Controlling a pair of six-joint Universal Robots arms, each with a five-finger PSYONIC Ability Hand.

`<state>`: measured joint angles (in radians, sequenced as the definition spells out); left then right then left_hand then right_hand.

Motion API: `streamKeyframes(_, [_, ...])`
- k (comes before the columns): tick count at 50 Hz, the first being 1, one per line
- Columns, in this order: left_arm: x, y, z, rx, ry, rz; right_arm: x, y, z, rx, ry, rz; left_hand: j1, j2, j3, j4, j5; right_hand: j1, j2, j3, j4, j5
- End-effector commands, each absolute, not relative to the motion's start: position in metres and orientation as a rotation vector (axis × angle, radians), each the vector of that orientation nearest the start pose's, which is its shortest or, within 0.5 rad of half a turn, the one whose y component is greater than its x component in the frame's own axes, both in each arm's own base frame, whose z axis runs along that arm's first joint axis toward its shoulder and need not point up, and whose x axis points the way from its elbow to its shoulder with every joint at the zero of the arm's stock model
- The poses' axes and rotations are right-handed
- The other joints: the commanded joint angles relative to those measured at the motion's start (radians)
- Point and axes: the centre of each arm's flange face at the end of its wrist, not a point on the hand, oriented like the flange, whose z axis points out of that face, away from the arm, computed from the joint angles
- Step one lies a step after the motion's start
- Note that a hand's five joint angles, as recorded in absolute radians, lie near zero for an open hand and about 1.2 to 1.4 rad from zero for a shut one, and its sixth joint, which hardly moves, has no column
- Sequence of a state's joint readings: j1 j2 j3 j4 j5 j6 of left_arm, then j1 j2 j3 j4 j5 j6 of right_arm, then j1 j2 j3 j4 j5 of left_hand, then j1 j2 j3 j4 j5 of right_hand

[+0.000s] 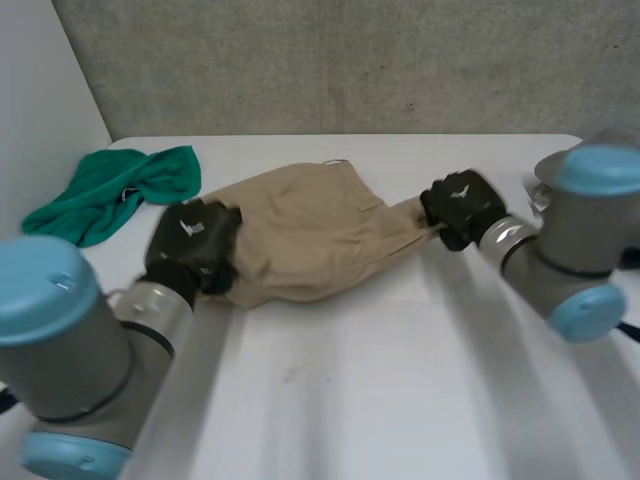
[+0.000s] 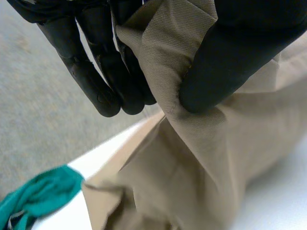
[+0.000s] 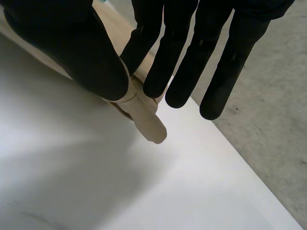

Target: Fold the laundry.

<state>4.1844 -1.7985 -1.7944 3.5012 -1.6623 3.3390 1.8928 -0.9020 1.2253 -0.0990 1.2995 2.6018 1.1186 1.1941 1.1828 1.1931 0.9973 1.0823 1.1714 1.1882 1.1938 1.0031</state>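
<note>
The tan garment (image 1: 315, 235) lies crumpled on the far half of the white table (image 1: 400, 380). My left hand (image 1: 195, 245) pinches its edge at 8 o'clock, thumb against fingers. My right hand (image 1: 462, 208) pinches a narrow corner at 3 o'clock. A bunched green cloth (image 1: 110, 190) sits near the garment at 10 o'clock.

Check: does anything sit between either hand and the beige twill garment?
Nothing visible: left hand and right hand both pinch the beige twill garment at opposite ends; the crumpled green cloth lies aside.
</note>
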Motion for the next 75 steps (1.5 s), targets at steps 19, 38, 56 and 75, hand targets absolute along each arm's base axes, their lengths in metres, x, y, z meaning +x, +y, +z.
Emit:
streamKeyframes(19, [-0.268,-0.276,0.269,0.383,2.751,-2.203,0.239,-0.269,0.321,-1.238,2.245,-1.736,0.278,0.202,0.213,0.203,0.224,0.314,0.225,0.208,0.202,0.219])
streamKeyframes(38, [-0.273,-0.369,0.406,-0.005,1.71,-3.181,0.276,-0.356,0.42,-0.597,1.417,-2.826,0.278,0.202,0.213,0.203,0.224,0.314,0.225,0.208,0.202,0.219])
streamKeyframes(56, [-0.264,-0.327,0.166,0.222,2.564,-2.377,0.277,-0.323,0.199,-1.07,2.064,-2.036,0.278,0.202,0.213,0.203,0.224,0.314,0.225,0.208,0.202,0.219])
streamKeyframes(75, [-0.227,-0.27,0.192,0.538,2.417,-2.034,0.256,-0.301,0.161,-1.159,2.296,-1.761,-0.89,-0.966,-0.954,-0.965,-0.943,0.314,0.225,0.208,0.202,0.219])
